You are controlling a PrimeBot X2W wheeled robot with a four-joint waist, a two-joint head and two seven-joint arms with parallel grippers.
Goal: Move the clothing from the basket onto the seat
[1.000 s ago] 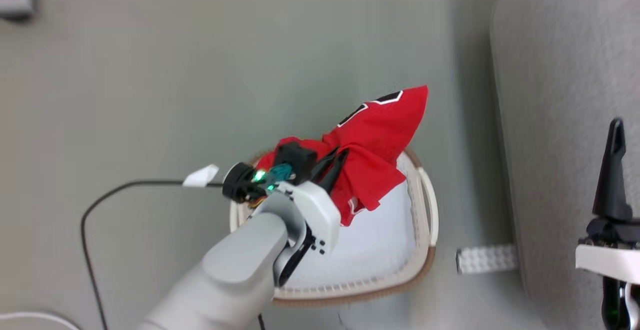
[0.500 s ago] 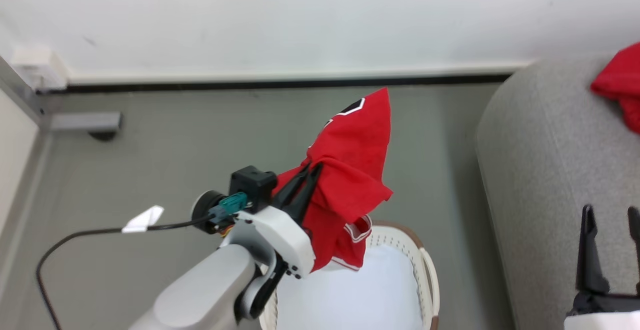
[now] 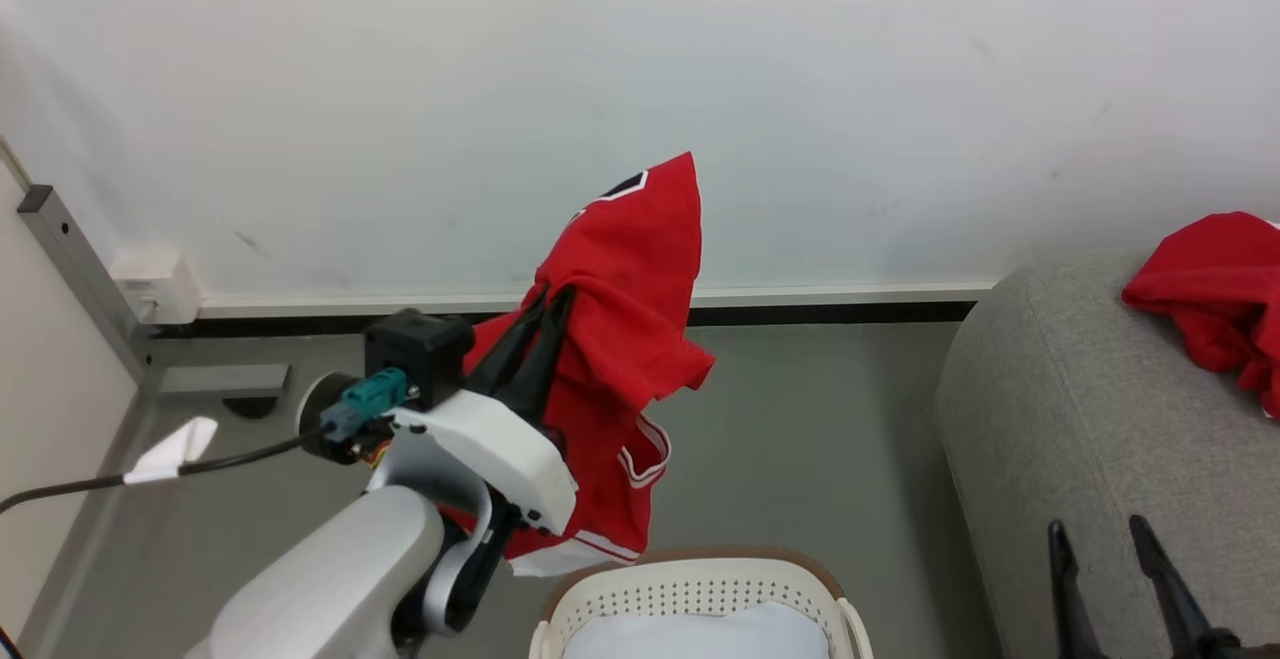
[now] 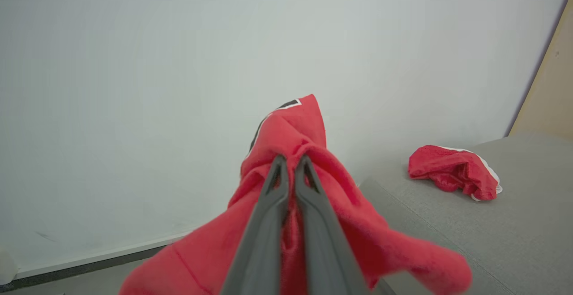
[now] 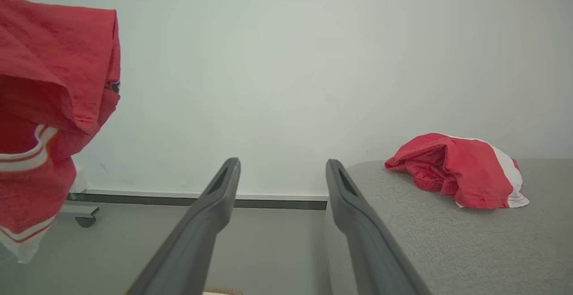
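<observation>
White wall [image 3: 800, 89], grey floor [image 3: 820, 419]. Left hand [image 3: 558, 291] pinching red jersey [image 3: 630, 339], laundry basket [image 3: 690, 594] below it. Right hand [image 3: 1097, 527] spread; sofa seat [image 3: 1060, 419] beyond carries second jersey [image 3: 1210, 289].

L pincer [image 4: 291, 163] clamped on red jersey [image 4: 309, 129]

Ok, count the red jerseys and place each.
2. One jersey hangs from the shut left jaws; the other lies on the seat. More may be hidden in the basket.
</observation>
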